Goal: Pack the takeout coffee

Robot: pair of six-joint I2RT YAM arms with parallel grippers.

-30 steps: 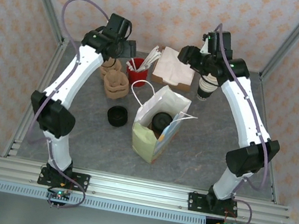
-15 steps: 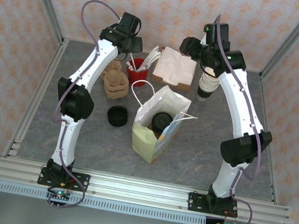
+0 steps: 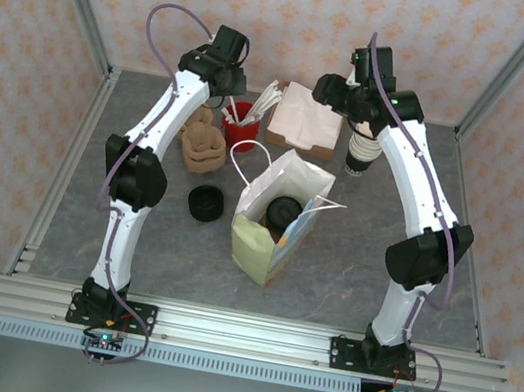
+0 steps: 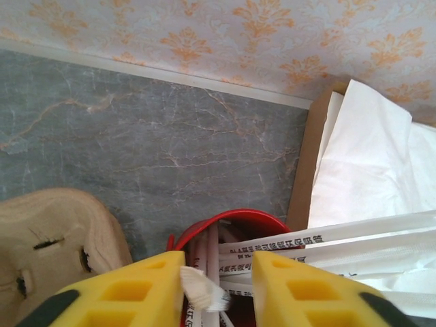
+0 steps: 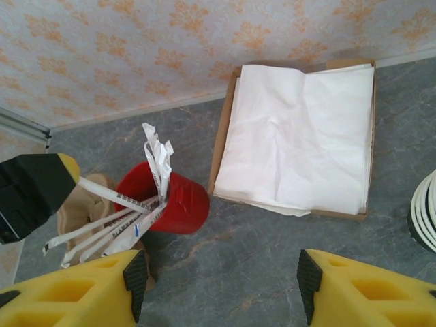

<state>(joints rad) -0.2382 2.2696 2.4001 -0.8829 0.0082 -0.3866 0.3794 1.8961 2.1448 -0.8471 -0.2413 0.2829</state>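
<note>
The takeout coffee [image 3: 285, 208] stands inside the open paper bag [image 3: 255, 246] at mid-table. Only its round black lid shows; the cup body is hidden by the bag. My left gripper [image 3: 232, 89] hovers over the red cup of wrapped straws [image 3: 240, 131] at the back. In the left wrist view that gripper [image 4: 218, 262] is open, its yellow fingers [image 4: 136, 286] on either side of the straws [image 4: 300, 245], and a torn wrapper end lies beside the left finger. My right gripper [image 3: 331, 92] is over the napkin box [image 3: 306, 118]; it [image 5: 221, 272] is partly open and holds nothing.
A nested stack of cups [image 3: 361, 153] stands at the back right, by the right arm. A squat black pile of lids [image 3: 206, 202] sits left of the bag. Brown pulp cup carriers [image 3: 200, 143] lie behind the lids. The bag's white handles [image 3: 249, 153] stick up.
The left arm has straightened and swung its gripper right and back, over the red straw cup. The right gripper has shifted slightly left, over the napkin box. The bag and coffee have not moved.
</note>
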